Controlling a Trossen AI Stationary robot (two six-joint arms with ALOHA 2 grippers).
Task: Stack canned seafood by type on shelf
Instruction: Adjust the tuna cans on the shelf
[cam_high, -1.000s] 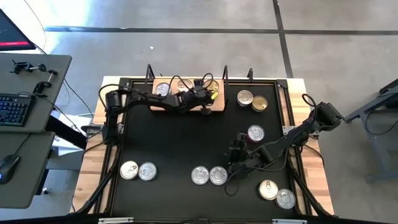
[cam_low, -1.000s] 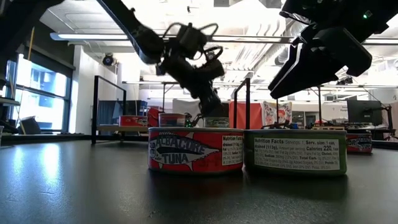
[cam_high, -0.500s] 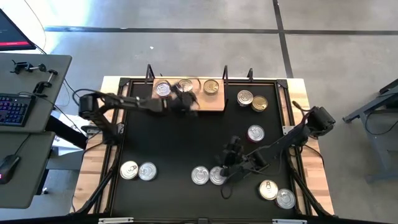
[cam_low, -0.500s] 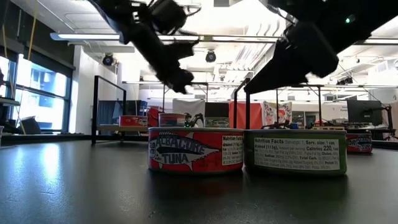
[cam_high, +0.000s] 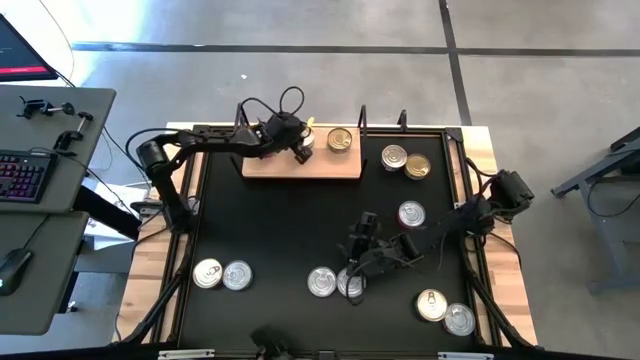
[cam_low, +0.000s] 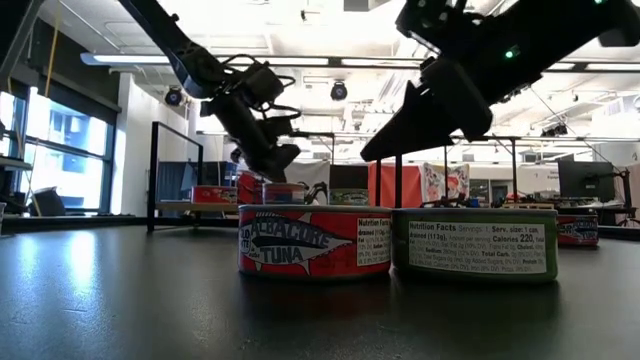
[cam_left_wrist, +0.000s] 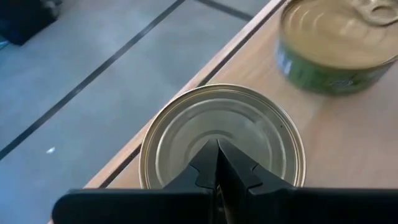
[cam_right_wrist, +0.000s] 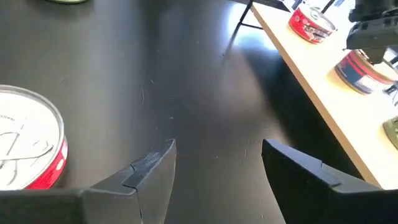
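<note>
Looking down from above, we see the left gripper over the shelf, a gold-topped can just beside it; the right gripper hangs near two silver-topped cans. At table height, the red tuna tin looks rigid, dense, slick-sided; we'd pinch it across the rim. Left wrist: fingers clenched together, empty, an upturned tin just beyond. Right wrist: jaws spread, empty, a red-sided can beside one finger.

Bare black table lies open mid-table; paired cans crowd the near edge.
</note>
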